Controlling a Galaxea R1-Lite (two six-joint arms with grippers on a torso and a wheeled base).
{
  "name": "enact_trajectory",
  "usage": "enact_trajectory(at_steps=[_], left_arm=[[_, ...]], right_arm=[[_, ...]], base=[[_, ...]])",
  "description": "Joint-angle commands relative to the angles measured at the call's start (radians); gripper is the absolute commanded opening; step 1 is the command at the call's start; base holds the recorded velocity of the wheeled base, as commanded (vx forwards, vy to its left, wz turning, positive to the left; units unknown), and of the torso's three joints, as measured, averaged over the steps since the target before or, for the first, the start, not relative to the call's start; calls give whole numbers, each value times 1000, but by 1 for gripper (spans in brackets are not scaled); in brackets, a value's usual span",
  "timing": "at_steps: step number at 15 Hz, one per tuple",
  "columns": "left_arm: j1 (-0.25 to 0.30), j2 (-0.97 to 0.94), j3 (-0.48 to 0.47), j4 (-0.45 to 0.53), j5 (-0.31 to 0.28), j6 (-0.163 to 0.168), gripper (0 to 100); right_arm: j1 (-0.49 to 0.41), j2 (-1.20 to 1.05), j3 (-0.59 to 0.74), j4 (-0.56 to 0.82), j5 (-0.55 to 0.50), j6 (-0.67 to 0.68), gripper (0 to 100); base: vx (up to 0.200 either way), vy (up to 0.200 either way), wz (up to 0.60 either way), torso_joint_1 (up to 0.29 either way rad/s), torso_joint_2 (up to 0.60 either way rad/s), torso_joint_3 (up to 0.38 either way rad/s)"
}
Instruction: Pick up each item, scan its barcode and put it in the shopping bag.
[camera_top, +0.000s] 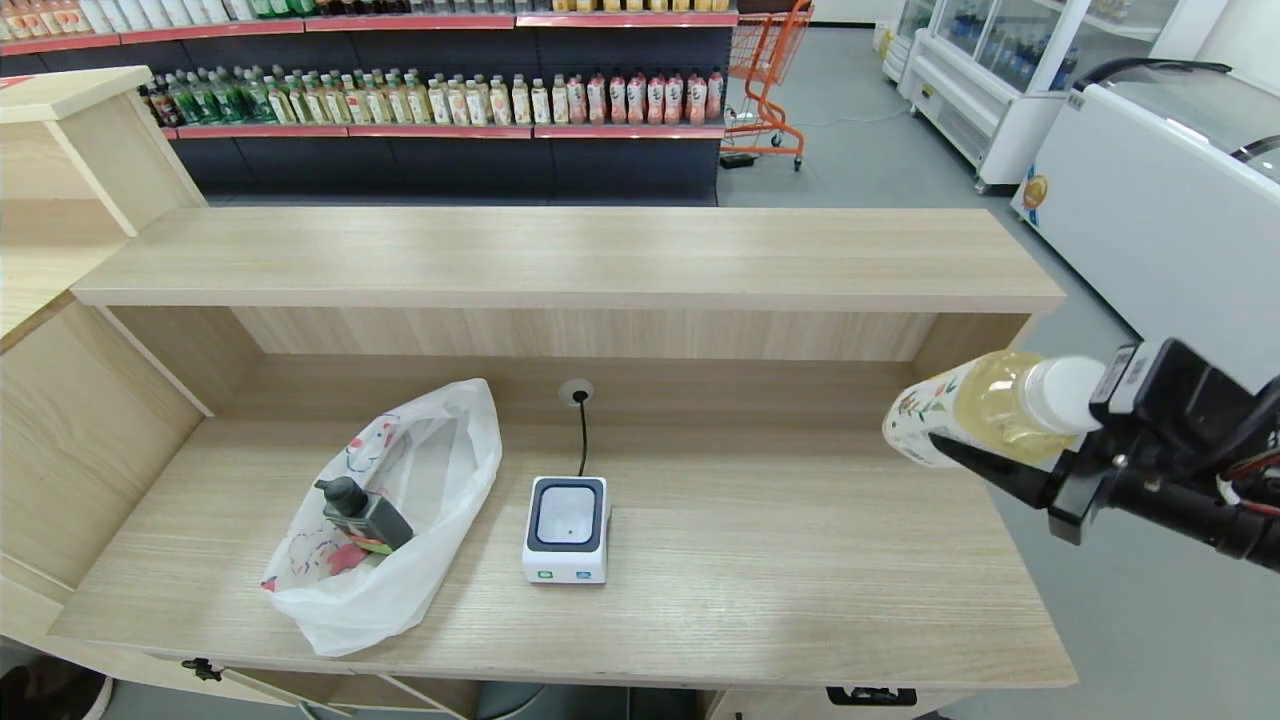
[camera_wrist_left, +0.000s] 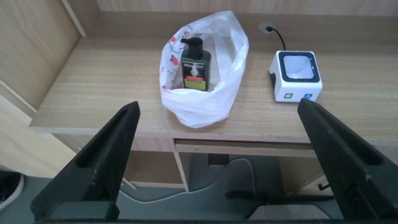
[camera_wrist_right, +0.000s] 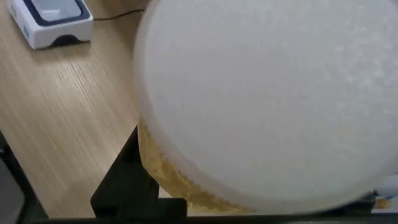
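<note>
Right wrist view: bottle (camera_wrist_right: 163, 177) behind cap (camera_wrist_right: 267, 93)

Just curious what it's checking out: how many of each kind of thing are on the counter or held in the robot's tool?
Bottles: 2 (pump bottle, drink bottle)
Shopping bag: 1
Scanner: 1
Total: 4

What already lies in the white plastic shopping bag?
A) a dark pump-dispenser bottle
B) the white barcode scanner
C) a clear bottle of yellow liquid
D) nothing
A: a dark pump-dispenser bottle lies inside the white plastic shopping bag; the clear bottle of yellow liquid is held in the air.
</note>
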Motion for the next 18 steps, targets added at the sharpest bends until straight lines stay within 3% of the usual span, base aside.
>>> enact_trajectory(at_steps=[1, 2, 4, 6, 14, 18], left_arm=[[0, 0, 0, 0, 0, 0, 100], [0, 1, 0, 0, 1, 0, 100], [0, 1, 0, 0, 0, 0, 100], [0, 1, 0, 0, 1, 0, 100], [0, 1, 0, 0, 0, 0, 100], [0, 1, 0, 0, 0, 3, 100]], right_arm=[[-62, 98, 54, -73, 92, -127, 0], [-93, 132, 60, -99, 213, -213, 0], [-118, 140, 62, -117, 296, -351, 0], [-118, 126, 79, -117, 360, -392, 0], [-29, 128, 105, -120, 360, -486, 0], [-29, 121, 103, -120, 357, -484, 0]], base=[[0, 0, 0, 0, 0, 0], [0, 0, 0, 0, 0, 0], [0, 0, 0, 0, 0, 0], [0, 0, 0, 0, 0, 0], [0, 0, 0, 0, 0, 0], [0, 0, 0, 0, 0, 0]])
